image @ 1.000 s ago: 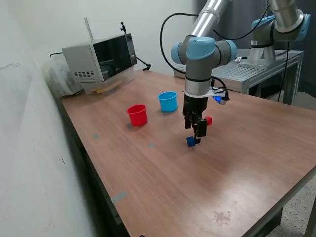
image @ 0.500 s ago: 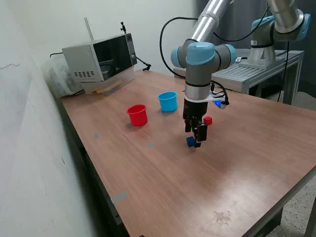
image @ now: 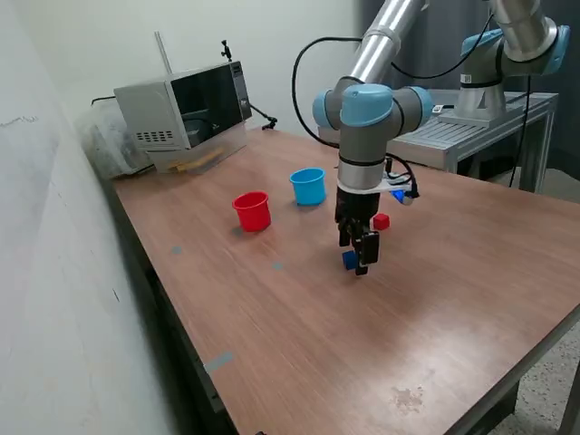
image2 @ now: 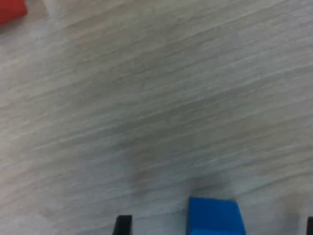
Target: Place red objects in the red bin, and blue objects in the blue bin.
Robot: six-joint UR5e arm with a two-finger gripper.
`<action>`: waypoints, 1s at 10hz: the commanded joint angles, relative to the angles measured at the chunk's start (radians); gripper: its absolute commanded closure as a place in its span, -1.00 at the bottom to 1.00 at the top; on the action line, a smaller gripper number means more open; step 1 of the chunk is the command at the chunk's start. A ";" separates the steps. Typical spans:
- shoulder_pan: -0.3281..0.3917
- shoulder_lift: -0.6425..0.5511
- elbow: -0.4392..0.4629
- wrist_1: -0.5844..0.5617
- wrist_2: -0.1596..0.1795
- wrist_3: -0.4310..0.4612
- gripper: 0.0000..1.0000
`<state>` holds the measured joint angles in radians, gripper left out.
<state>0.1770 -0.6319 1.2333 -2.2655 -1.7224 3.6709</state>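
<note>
Visibly one blue cube (image: 349, 260), one red cube (image: 381, 221)

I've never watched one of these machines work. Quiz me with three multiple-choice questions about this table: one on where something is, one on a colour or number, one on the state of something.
1. Where is the blue cube?
A. inside the red cup
B. on the table between the gripper's fingers
C. on top of the microwave

2. How many cup-shaped bins stand on the table?
A. one
B. two
C. four

3. What state is the gripper in?
A. open, down around the cube
B. shut on a red cube
C. lifted high, carrying a cup

Answers:
1 B: the wrist view shows the cube on the wood between the two dark fingertips.
2 B: a red cup and a light blue cup.
3 A: the fingers stand apart with gaps beside the cube.
</note>
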 commanded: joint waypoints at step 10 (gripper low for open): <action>-0.004 -0.020 0.008 0.004 -0.016 -0.031 -1.00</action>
<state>0.1738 -0.6358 1.2315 -2.2617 -1.7367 3.6428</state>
